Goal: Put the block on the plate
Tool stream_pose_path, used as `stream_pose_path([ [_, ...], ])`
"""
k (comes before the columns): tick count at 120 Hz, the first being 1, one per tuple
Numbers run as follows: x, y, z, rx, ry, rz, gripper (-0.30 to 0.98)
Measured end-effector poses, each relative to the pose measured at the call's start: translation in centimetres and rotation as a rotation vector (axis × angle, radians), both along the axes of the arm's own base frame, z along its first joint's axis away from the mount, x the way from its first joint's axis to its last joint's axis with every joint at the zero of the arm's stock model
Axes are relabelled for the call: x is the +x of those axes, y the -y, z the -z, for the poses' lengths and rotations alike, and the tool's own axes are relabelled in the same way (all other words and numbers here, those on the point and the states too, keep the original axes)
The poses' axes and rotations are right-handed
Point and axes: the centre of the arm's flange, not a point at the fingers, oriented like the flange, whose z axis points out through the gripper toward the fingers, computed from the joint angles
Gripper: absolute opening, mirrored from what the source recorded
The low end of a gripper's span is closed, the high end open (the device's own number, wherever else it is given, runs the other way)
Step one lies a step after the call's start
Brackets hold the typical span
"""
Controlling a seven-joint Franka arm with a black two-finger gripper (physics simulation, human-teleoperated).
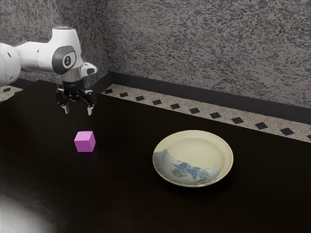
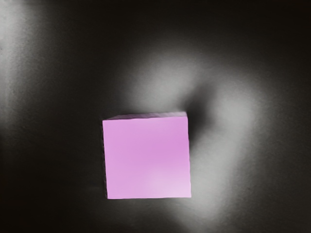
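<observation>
From where I stand, the white arm comes in at the exterior view's left, its forearm running nearly level before the wrist turns down. The black two-finger gripper hangs upright beneath it, fingertips pointing at the tabletop. Its two fingers stand spread apart, nothing but air between them, and they're held up above the pink block without touching it.

That block sits flat on the dark table, low and square, on the exterior view's left side. The wrist view has the hand looking down on its top face, with a thin strip of one side showing too; soft pale glare lies on the tabletop around it.

The plate, a cream one with a blue-patterned patch, rests well apart from the block, toward the exterior view's right. A stretch of bare tabletop runs between the two, and there's air between the fingertips and the block's top. The table's far edge slants behind them both, with the plate's rim inside it and a far corner at the exterior view's upper left. Past that edge come the diamond-patterned floor, a dark baseboard and the mottled gray wall.
</observation>
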Motion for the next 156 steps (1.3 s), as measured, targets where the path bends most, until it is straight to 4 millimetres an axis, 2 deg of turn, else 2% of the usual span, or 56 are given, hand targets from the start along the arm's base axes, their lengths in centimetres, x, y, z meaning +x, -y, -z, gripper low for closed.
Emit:
stream_pose_path([
  [13, 0.3, -1.4, 2.7, -0.008, 0.005, -0.009, 0.69],
  [31, 1.3, -1.2, 5.8, -0.025, 0.007, 0.005, 0.69],
  [44, 1.8, -0.6, 6.8, -0.034, 0.013, 0.021, 0.69],
  [60, 1.6, -1.6, 7.7, -0.043, 0.024, 0.007, 0.69],
  [86, 1.5, -2.5, 10.4, -0.057, 0.009, -0.002, 0.69],
  [98, 1.0, -2.7, 12.2, -0.071, -0.008, -0.011, 0.69],
  [119, 0.2, -2.6, 14.1, -0.084, -0.022, -0.016, 0.69],
  [136, 0.0, -2.6, 14.9, -0.088, -0.021, -0.016, 0.67],
  [156, -0.1, -2.4, 15.5, -0.103, -0.021, -0.027, 0.58],
])
